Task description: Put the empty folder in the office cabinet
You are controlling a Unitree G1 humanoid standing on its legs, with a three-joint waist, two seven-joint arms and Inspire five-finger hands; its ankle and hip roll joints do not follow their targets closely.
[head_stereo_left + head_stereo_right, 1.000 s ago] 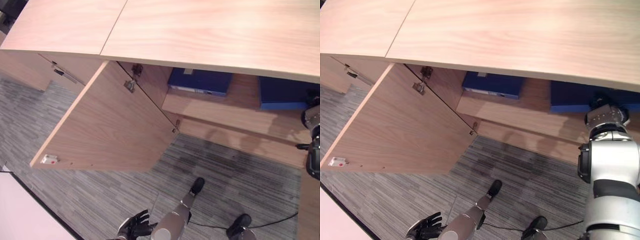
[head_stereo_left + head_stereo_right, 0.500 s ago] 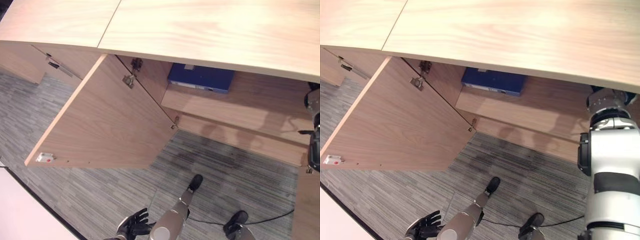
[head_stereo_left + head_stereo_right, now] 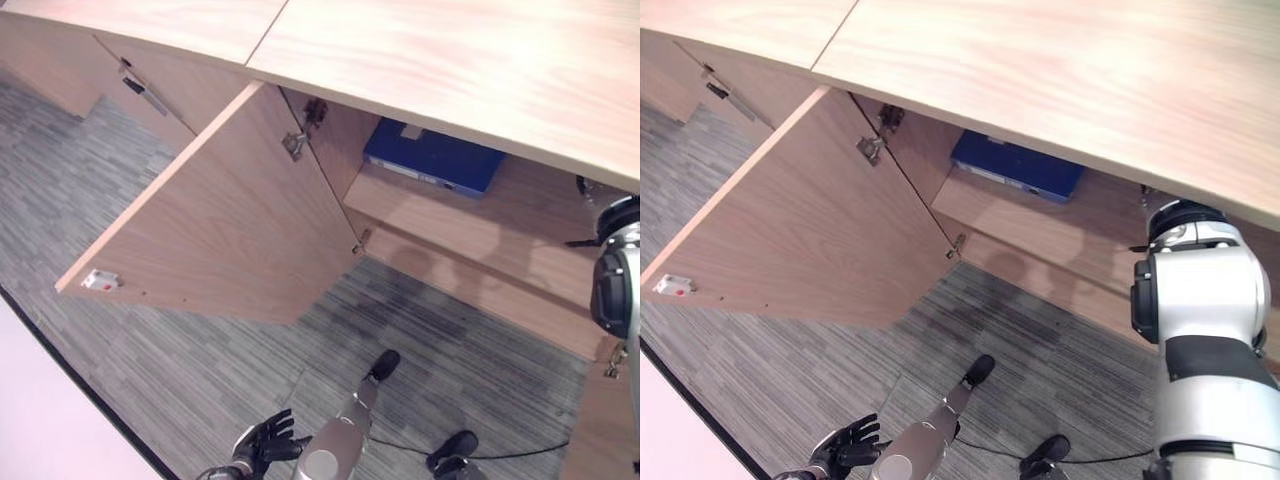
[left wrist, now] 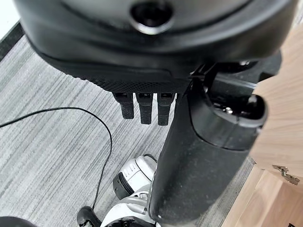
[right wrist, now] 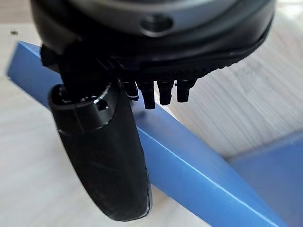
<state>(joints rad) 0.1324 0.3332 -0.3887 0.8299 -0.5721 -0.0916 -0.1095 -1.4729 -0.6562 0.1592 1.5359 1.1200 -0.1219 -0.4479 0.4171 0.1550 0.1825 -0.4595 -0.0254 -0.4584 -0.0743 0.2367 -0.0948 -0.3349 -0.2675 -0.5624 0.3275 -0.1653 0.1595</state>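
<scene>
Seen from the head: open cabinet door (image 3: 225,215) swung out over grey carpet (image 3: 120,330), blue folder (image 3: 435,158) lying flat on the shelf (image 3: 470,225) inside the office cabinet (image 3: 1060,70). Low over the carpet, left hand (image 3: 262,445) with fingers spread loose, holding nothing. Seen from the right wrist alone: right hand (image 5: 118,156) with thumb and fingers open beside a second blue folder (image 5: 189,165) against pale wood. From the left wrist: left fingers (image 4: 144,108) straight above the carpet, door edge alongside.
</scene>
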